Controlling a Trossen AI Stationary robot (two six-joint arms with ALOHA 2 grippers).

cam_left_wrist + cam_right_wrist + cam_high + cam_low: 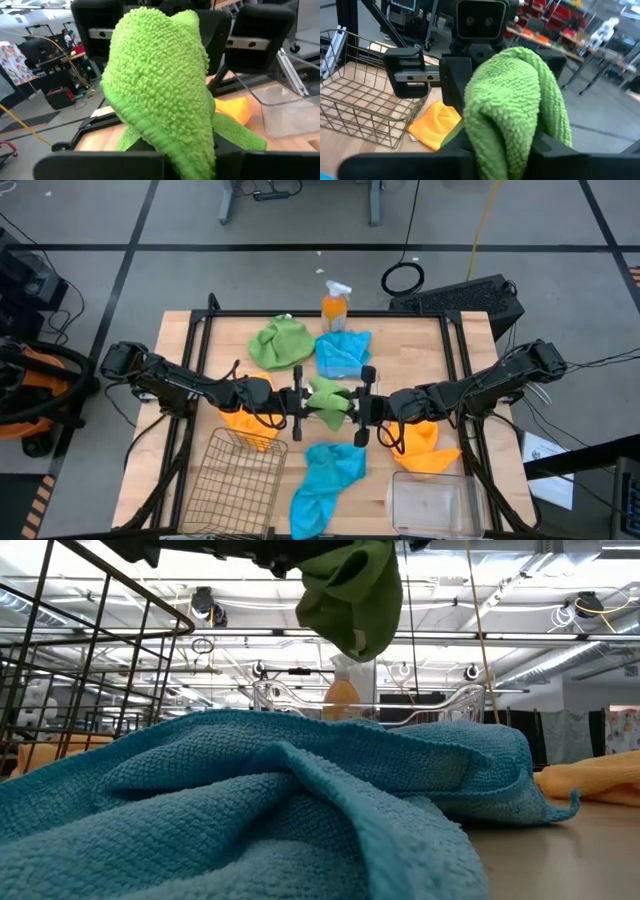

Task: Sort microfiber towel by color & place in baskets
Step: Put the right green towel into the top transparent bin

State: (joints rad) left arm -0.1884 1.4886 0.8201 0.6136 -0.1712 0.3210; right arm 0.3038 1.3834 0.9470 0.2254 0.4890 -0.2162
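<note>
A bright green towel [328, 402] hangs bunched in the air at the table's middle, between my left gripper [300, 402] and my right gripper [360, 406]; the left is shut on it, the right is opening. In the low view it dangles [350, 595] above a blue towel [280, 810]. A second green towel [280, 340] and a blue one [343, 352] lie near the far edge. Another blue towel [325, 480] lies near the front. One orange-yellow towel [245, 425] lies at the wire basket's [235, 485] far rim, the other [425, 448] by the clear basket [432, 502]. My left gripper pinches the green towel's bunched left end [192, 160] between its two fingers, coming level from the table's left. The cloth is lifted clear. It bulges in folds past the fingers. My right gripper is opening to release the same towel's right end [500, 150] between its two fingers, coming level from the table's right. The towel is gathered in several folds and hangs clear of the table between the two grippers.
An orange spray bottle [335, 305] stands at the far edge behind the blue towel. The low view shows another clear basket [370, 705] in front of that bottle. Black frame rails run along both sides of the table.
</note>
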